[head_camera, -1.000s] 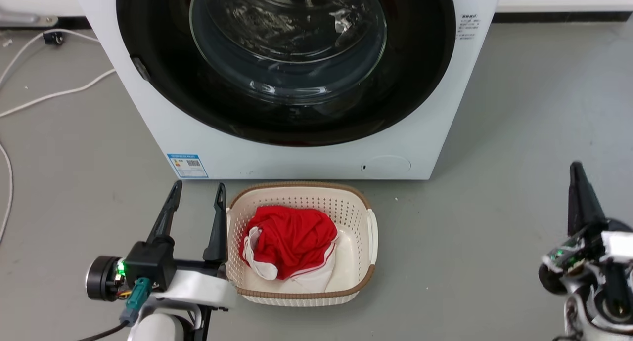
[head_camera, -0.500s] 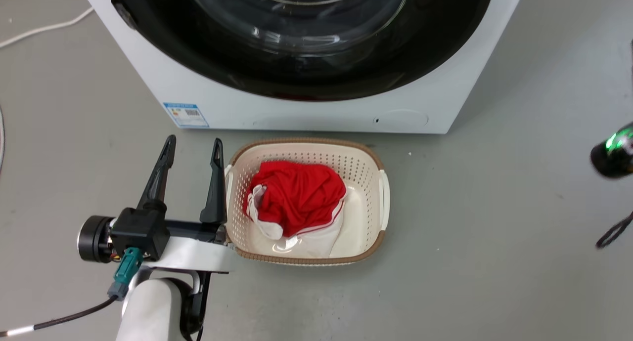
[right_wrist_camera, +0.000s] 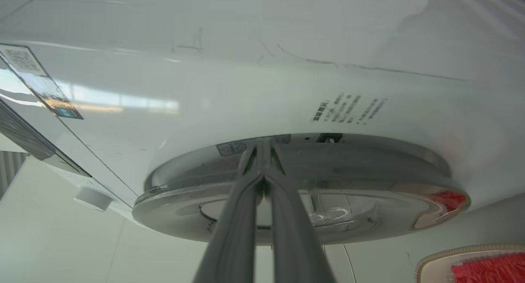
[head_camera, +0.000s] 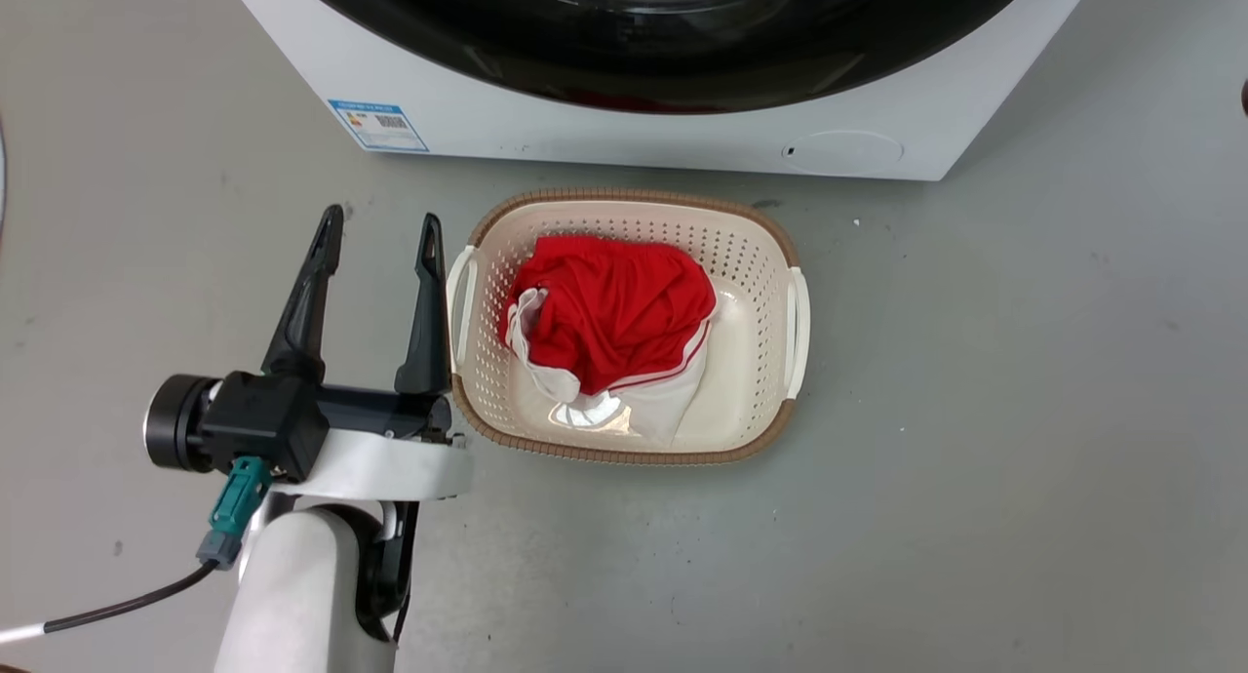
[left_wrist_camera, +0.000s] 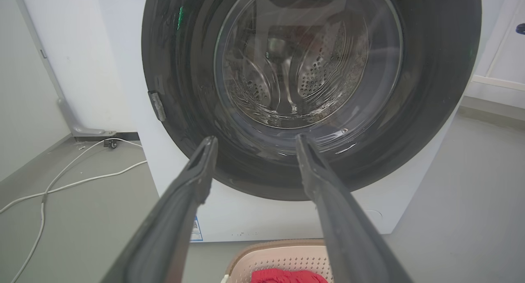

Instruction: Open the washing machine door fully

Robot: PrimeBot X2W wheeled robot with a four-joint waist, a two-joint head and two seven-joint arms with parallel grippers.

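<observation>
Head view: the left gripper (head_camera: pixel 380 219) hangs with jaws spread and empty, the basket (head_camera: pixel 624 197) just off one finger, the door (head_camera: pixel 604 68) looking shut on the machine (head_camera: pixel 634 137) well ahead of the tips. Left wrist view: the door's glass sits dead ahead between those wide jaws, untouched. Right wrist view: the right gripper (right_wrist_camera: pixel 262 145) has jaws pressed together, tips at the door's rim. I'd call this the reach; next it must hook that rim and swing it out.

Left jaws spread beyond pale forearm (head_camera: pixel 297 595); right jaws pressed together.
</observation>
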